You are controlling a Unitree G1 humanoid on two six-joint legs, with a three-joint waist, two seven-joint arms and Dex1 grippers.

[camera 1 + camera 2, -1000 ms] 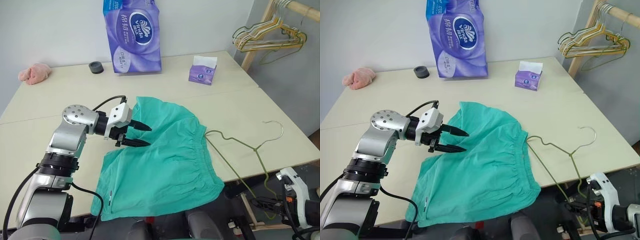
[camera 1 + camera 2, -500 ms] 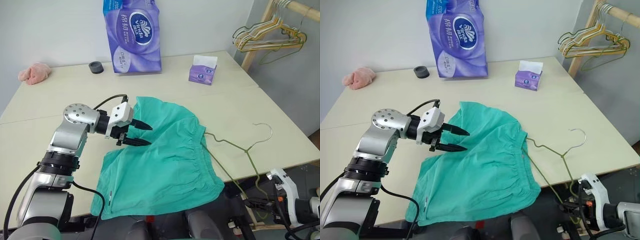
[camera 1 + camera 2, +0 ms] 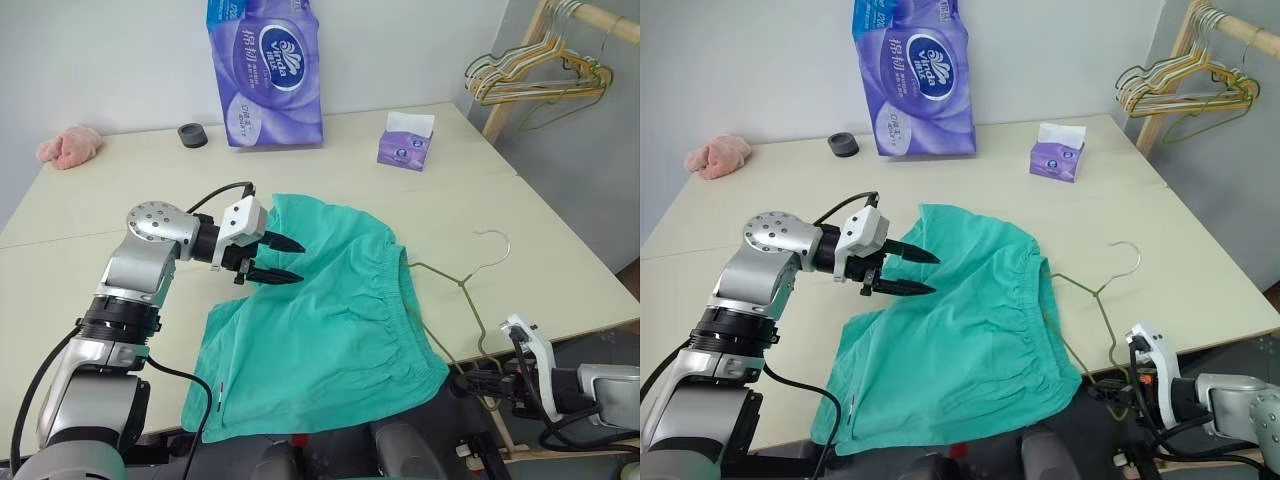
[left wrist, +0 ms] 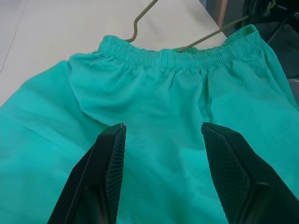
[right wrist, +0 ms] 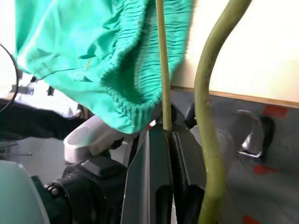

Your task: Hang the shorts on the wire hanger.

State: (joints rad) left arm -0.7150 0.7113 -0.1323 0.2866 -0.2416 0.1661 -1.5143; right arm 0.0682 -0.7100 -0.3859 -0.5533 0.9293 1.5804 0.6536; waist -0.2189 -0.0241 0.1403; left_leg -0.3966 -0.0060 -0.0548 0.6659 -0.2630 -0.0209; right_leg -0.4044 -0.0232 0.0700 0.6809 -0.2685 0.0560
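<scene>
Teal shorts (image 3: 330, 320) lie spread on the bench (image 3: 120, 200), waistband toward the hanger (image 3: 462, 290), whose hook points away from the robot while its lower wire runs off the near edge. The right end effector (image 3: 470, 380), below that edge, is pinched shut on the wire. The left end effector (image 3: 285, 258) hovers over the shorts' far leg, fingers spread, pointing right and slightly down.

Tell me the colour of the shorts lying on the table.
The shorts are plain teal-green, no pattern; the left wrist view shows it best.

Purple tissue pack (image 3: 264, 70): oval logo, Chinese characters, not legible.
</scene>
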